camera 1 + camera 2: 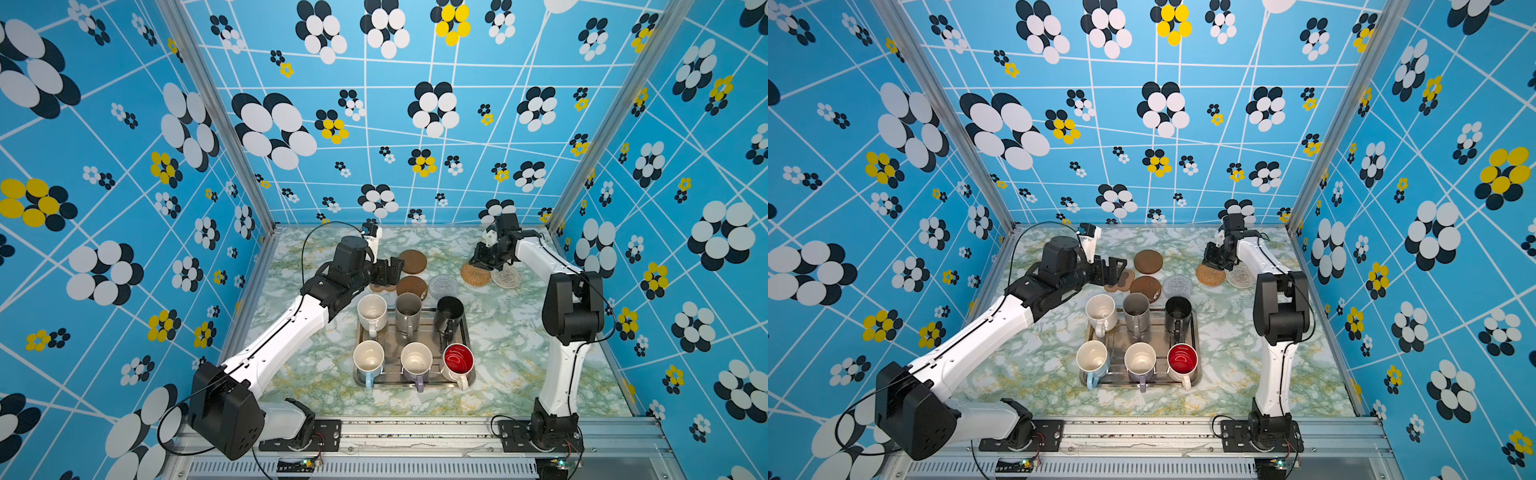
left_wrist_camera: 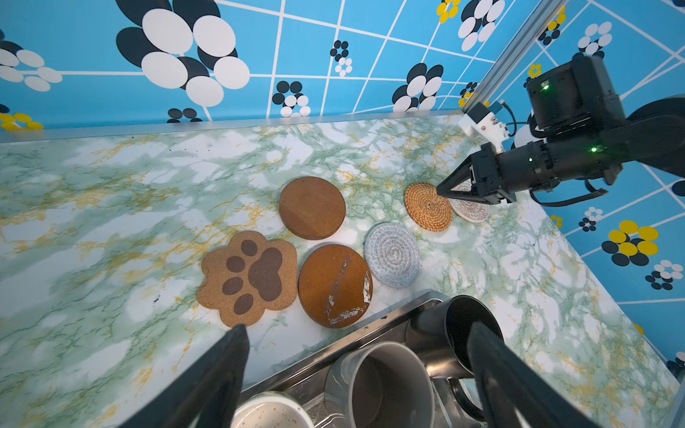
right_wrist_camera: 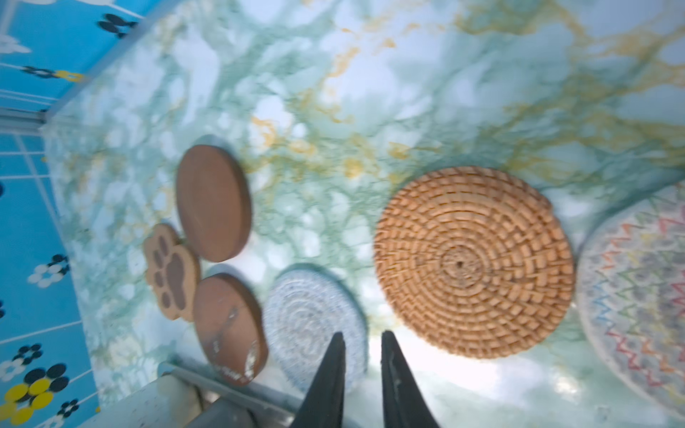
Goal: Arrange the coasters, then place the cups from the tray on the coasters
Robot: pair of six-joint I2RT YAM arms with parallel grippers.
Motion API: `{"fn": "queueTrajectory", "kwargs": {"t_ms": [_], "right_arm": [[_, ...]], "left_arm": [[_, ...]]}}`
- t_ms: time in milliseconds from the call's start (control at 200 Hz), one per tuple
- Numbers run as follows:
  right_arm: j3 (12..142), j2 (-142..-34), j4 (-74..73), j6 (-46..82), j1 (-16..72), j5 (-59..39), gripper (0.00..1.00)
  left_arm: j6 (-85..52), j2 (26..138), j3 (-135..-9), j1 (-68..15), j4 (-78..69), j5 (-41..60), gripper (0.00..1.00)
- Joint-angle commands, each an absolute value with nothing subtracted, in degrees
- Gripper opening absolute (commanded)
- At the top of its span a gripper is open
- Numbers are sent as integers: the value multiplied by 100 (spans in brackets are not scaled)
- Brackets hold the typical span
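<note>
Behind tray (image 1: 428,336), coasters (image 2: 312,207), right hand (image 3: 362,333) slightly parted

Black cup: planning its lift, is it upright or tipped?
Upright: the black cup shows its open mouth facing up, base on the tray, in both top views.

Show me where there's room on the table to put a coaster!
Bare table lies right of the tray, toward the right arm; left of the paw coaster toward the side wall, and between the far brown disc and the back wall. Crowded: behind the tray four coasters nearly touch, and the rattan coaster hugs the zigzag coaster.
</note>
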State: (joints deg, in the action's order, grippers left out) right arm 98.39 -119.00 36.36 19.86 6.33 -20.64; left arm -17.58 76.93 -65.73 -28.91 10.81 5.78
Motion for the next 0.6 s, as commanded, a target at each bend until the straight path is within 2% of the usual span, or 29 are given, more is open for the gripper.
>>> {"fn": "queueTrajectory", "kwargs": {"t_ms": [0, 400, 595], "right_arm": [[9739, -11842, 3672, 1846, 962, -2528, 18], [9471, -12417, 3561, 1935, 1432, -2740, 0], [9562, -12783, 3658, 1951, 1455, -2821, 0]], "left_arm": [[-1775, 7726, -6590, -2927, 1122, 538, 93], [-1716, 7682, -6627, -2927, 1202, 489, 94], [-1709, 7708, -6623, -2927, 1205, 493, 94]]}}
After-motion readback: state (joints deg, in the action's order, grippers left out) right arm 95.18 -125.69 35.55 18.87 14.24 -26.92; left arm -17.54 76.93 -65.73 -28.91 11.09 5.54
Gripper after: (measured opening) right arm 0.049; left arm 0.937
